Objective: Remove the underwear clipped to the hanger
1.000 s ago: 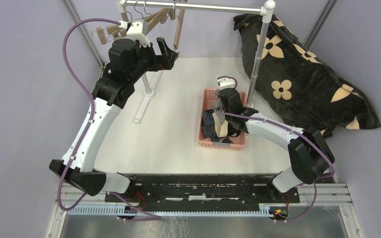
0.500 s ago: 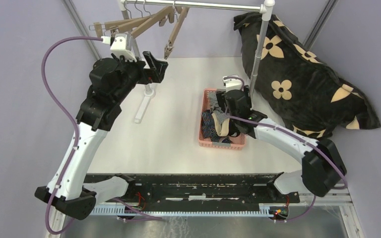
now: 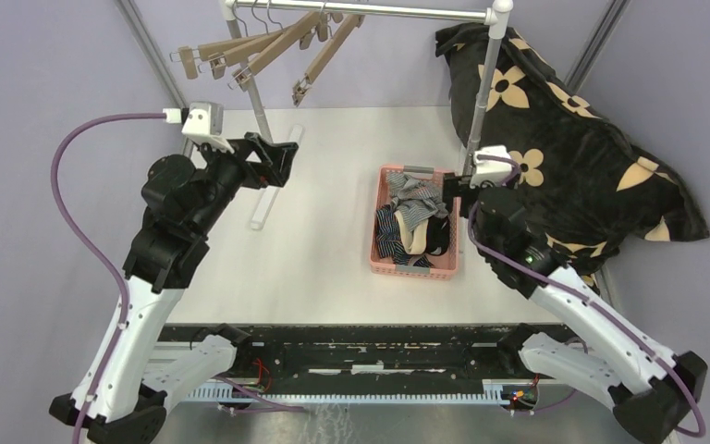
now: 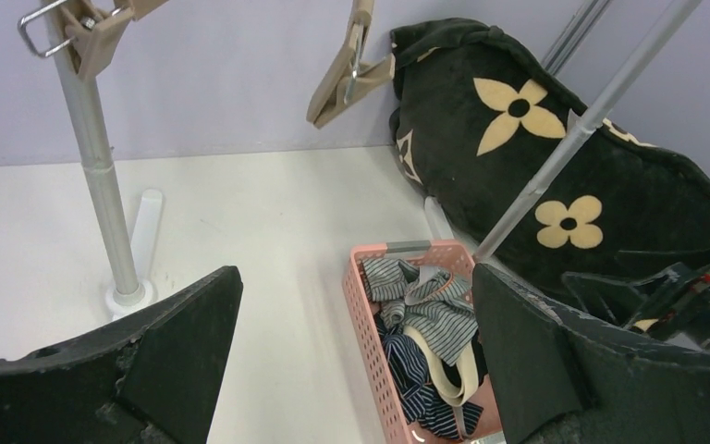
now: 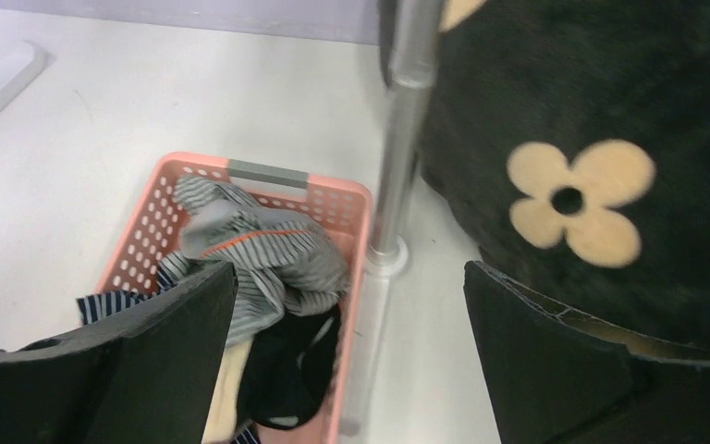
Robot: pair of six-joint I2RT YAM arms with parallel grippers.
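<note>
Three pairs of underwear lie in the pink basket: grey-and-white striped on top at the far end, navy striped at the left, black with a beige waistband beside it. The wooden clip hangers on the rail carry nothing. My right gripper is open and empty, just right of the basket's far end. In the right wrist view the striped pair lies beyond its fingertips, mostly between them. My left gripper is open and empty, below the hangers; its view shows the basket between its fingers.
The rack's right pole stands just beyond the basket, close to my right gripper. A big black flower-print cushion fills the right rear. The rack's left pole and white foot are next to my left gripper.
My right gripper opened over the basket, let the grey striped pair drop in, and pulled back to the right. My left arm drew away from the hangers, down and to the left.
</note>
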